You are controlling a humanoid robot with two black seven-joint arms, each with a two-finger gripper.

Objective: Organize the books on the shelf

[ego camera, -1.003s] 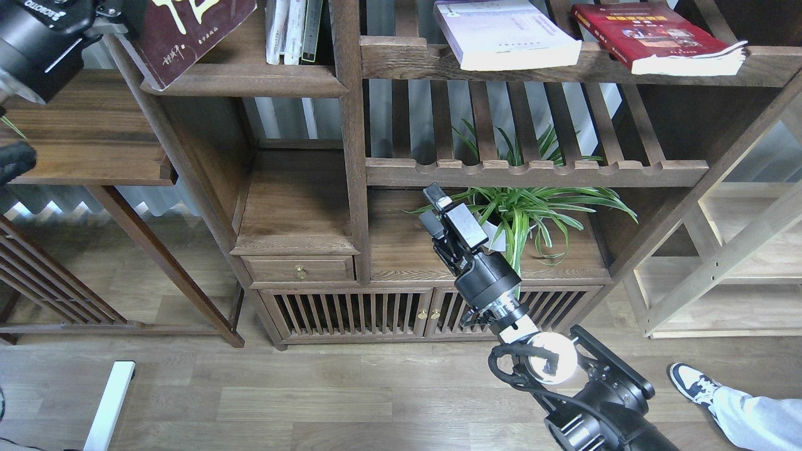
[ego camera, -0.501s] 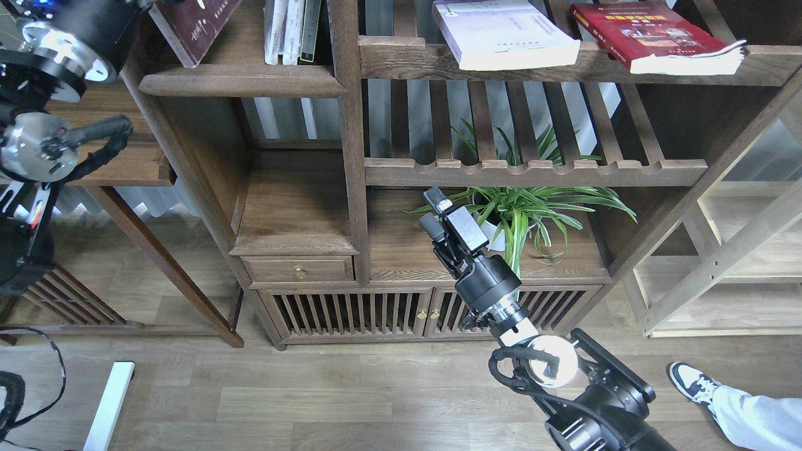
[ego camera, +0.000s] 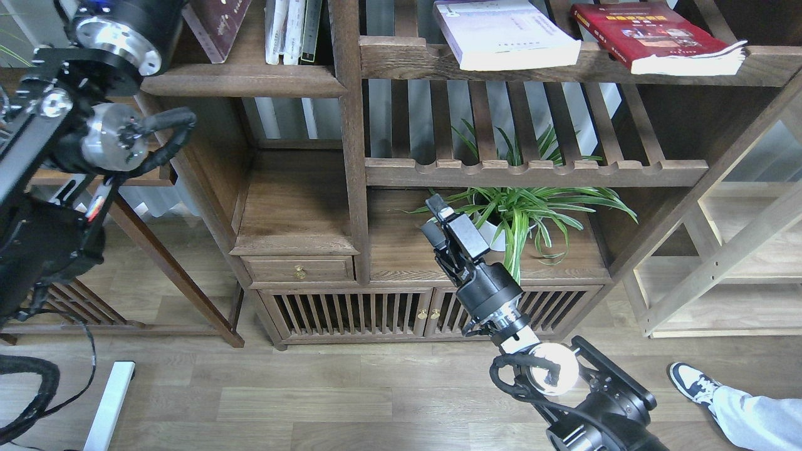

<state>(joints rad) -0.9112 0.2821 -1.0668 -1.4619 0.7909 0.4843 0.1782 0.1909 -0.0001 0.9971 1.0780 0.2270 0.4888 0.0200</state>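
Since the earlier frames the left arm has swung in toward the bookcase, carrying the maroon book [ego camera: 219, 25] from a sprawling tilt over the shelf [ego camera: 241, 80] edge to a steeper lean just left of the thin white-spined books [ego camera: 285, 28]; the right arm has barely shifted. The left end effector is past the top edge of the view, so I cannot tell whether it grips the book or how wide it stands. The right end effector [ego camera: 435, 216] hangs low in front of the potted plant [ego camera: 526, 213], fingers apart and holding nothing. Far above it and slightly to its right lies the pale lavender book [ego camera: 501, 34], flat on the slatted ledge [ego camera: 407, 59] and overhanging the front; further right is the red book [ego camera: 651, 37], likewise flat, its pages fanning at the near corner. Both look thick yet floppy: light enough for one end effector, I judge, but covers and loose pages will bend if pinched at a corner. Taking each across the overhanging fore-edge near the middle, or better by the stiffer spine side, should keep the block closed.
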